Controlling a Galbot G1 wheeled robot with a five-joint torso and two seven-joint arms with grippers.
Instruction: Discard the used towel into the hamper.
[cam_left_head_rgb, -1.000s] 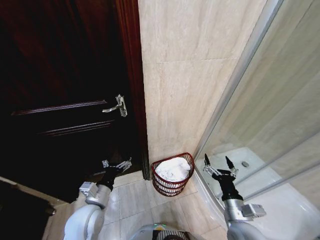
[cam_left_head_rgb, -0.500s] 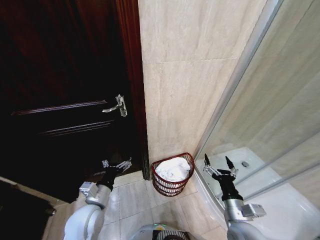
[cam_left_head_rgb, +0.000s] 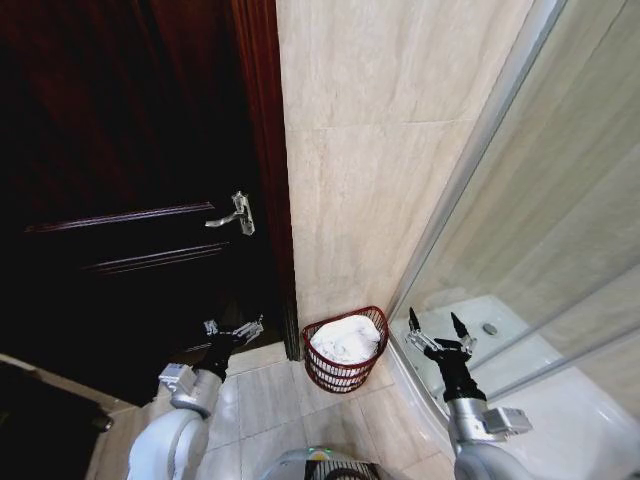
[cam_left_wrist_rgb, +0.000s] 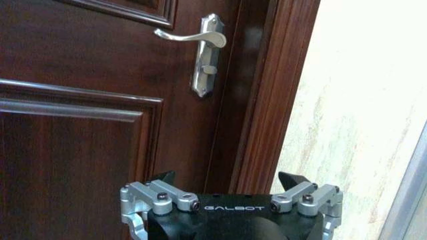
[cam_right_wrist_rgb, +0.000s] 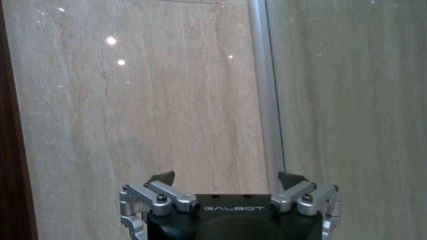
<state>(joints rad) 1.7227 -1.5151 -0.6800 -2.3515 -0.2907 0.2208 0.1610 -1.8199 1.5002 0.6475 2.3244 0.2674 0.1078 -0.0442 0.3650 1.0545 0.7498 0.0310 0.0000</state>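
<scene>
The hamper (cam_left_head_rgb: 372, 318), a small round reddish-brown wire basket, stands on the floor against the tiled wall, between the door frame and the shower rail. A white towel (cam_left_head_rgb: 347, 339) lies bundled inside it, filling it to the rim. My left gripper (cam_left_head_rgb: 233, 329) hangs open to the hamper's left, in front of the dark door, holding nothing. To the right of the hamper, my right gripper (cam_left_head_rgb: 434, 324) is open and empty in front of the shower glass. The left gripper (cam_left_wrist_rgb: 227, 179) faces the door, and the right gripper (cam_right_wrist_rgb: 227, 178) faces the tile wall.
A dark wooden door (cam_left_head_rgb: 120, 200) with a silver lever handle (cam_left_head_rgb: 234, 213) fills the left side. A glass shower enclosure (cam_left_head_rgb: 560, 260) with a metal rail (cam_left_head_rgb: 480, 160) closes off the right. Beige floor tiles (cam_left_head_rgb: 270, 400) lie in front of the hamper.
</scene>
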